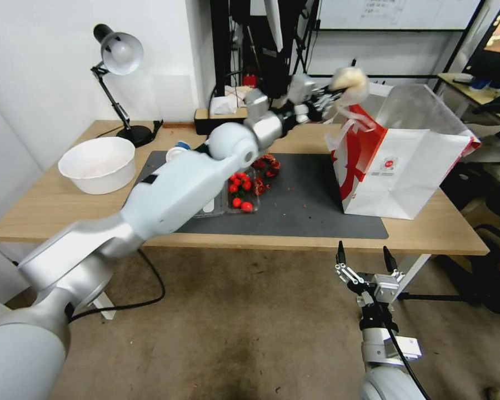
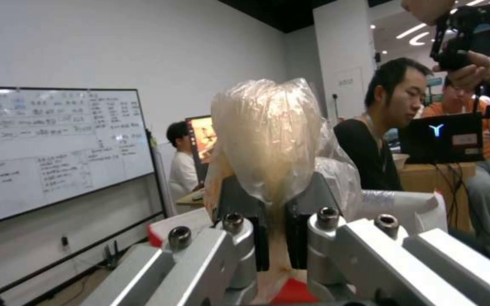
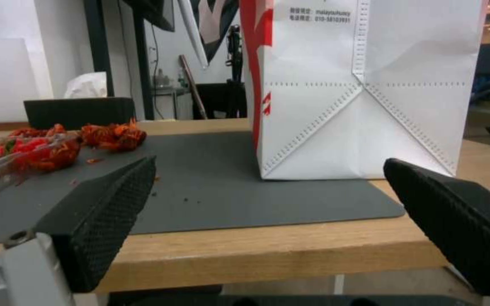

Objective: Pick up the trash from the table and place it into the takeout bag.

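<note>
The left arm is stretching from the lower left of the head view up toward the upper middle, and the left gripper (image 1: 339, 91) is pinching the plastic-wrapped beige lump (image 1: 350, 80) between narrow jaws, holding it in the air just above the near rim of the takeout bag (image 1: 400, 172). In the left wrist view the lump (image 2: 268, 136) is bulging up out of the black pads (image 2: 239, 204), its clear film crinkled and glossy over a pale, rounded mass.

The bag is standing upright at the right end of the dark grey mat (image 1: 311, 205), its mouth gaping, silvery lining showing inside, a small round red logo on its white front and a red panel on the side. In the right wrist view the bag's folded base (image 3: 364, 106) is carrying small printed characters and the digits 010-58103991, with dotted crease lines crossing in an X.

Left of the bag, mid-frame, a clear plastic tray of red fruit (image 1: 240, 194) and crushed red scraps (image 1: 266, 165) are lying on the mat, partly hidden by the arm. A white bowl (image 1: 98, 164) is sitting on the light-wood table (image 1: 39, 205) at the left, below a black desk lamp (image 1: 119, 78).

The right gripper (image 1: 365, 261) is hanging at the lower right, in front of the table edge, its ribbed black fingers (image 3: 109, 208) spread wide and holding nothing.
</note>
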`<state>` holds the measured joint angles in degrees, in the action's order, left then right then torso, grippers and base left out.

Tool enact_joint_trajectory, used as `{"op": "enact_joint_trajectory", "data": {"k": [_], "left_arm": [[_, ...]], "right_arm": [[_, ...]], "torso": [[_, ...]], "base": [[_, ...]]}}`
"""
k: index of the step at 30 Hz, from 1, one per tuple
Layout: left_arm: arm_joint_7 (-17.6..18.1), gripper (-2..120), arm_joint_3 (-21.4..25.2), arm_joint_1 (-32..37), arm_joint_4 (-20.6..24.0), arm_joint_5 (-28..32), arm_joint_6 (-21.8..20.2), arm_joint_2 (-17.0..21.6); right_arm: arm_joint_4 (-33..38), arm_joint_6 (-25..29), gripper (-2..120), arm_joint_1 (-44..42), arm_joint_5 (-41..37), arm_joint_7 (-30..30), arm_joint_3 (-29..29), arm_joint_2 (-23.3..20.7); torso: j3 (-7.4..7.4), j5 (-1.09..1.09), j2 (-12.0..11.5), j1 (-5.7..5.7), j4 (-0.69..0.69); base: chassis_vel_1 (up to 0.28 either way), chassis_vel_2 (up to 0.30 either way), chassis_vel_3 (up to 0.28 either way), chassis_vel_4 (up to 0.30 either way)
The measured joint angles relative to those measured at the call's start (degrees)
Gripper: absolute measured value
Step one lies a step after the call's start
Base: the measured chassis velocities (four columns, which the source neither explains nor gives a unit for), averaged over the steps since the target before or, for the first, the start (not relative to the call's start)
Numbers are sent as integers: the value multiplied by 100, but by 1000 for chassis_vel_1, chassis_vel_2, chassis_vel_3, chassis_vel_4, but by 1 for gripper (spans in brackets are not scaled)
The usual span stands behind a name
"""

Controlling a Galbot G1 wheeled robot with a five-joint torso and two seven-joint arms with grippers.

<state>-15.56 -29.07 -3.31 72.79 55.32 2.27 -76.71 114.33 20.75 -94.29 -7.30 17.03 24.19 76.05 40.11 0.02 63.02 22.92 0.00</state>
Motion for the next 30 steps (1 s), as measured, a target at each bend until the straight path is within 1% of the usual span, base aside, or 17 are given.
{"op": "enact_joint_trajectory", "data": {"k": [1, 4, 5, 7, 9, 11, 18, 20, 23, 27, 29, 30], "left_arm": [[0, 5, 0, 0, 0, 0, 0, 0], [-4, 5, -186, -261, -411, 23, -1, -397], [-4, 5, -186, -261, -411, 23, -1, -397], [-14, 5, -254, -369, -646, 28, 0, -649], [-16, 5, -271, -399, -708, 30, 0, -719], [-37, 5, -342, -512, -946, 32, 1, -953], [-58, 5, -465, -679, -1299, 30, 4, -1291], [-62, 5, -530, -732, -1506, 18, 6, -1451], [-66, 5, -603, -749, -1666, -3, 12, -1548], [-52, 5, -707, -751, -1731, -72, -25, -1568], [-46, 11, -719, -736, -1760, -121, -38, -1563], [-46, 11, -719, -736, -1760, -121, -38, -1563]], "right_arm": [[0, 0, 100, 0, 0, 0, 0, 0], [-15, 7, 100, 14, -1, 0, -1, 24], [-15, 7, 100, 14, -1, 0, -1, 24], [-15, 9, 100, 18, 0, 0, -2, 36], [-15, 10, 100, 17, 0, 0, -2, 37], [-11, 19, 100, 8, 0, 0, 6, 39], [-8, 38, 100, -4, -3, 3, 13, 41], [-5, 42, 100, -2, -4, 3, 11, 52], [2, 46, 100, 3, -5, 3, 4, 63], [8, 54, 100, 3, -7, 4, 1, 70], [8, 59, 100, 2, -8, 4, 1, 72], [8, 59, 100, 2, -8, 4, 1, 72]], "torso": [[0, 0, 0, 0, 0], [0, 0, 0, 0, 0], [0, 0, 0, 0, 0], [0, 0, 0, 0, -1], [0, 0, 0, 0, -1], [0, -1, 0, 0, 0], [0, -1, 0, 0, 0], [0, -1, 0, 0, 0], [0, -1, 0, 0, -2], [0, -1, 0, -1, 0], [0, -2, 0, -1, 0], [0, -2, 0, -1, 0]], "base": [[0, 0, 0, 0], [0, 0, 0, 0], [0, 0, 0, 0], [0, 0, 0, 0], [0, 0, 0, 0], [0, 0, 0, 0], [0, 0, 0, 0], [0, 0, 0, 0], [0, 0, 0, 0], [0, 0, 0, 0], [0, 0, 0, 0], [0, 0, 0, 0]]}}
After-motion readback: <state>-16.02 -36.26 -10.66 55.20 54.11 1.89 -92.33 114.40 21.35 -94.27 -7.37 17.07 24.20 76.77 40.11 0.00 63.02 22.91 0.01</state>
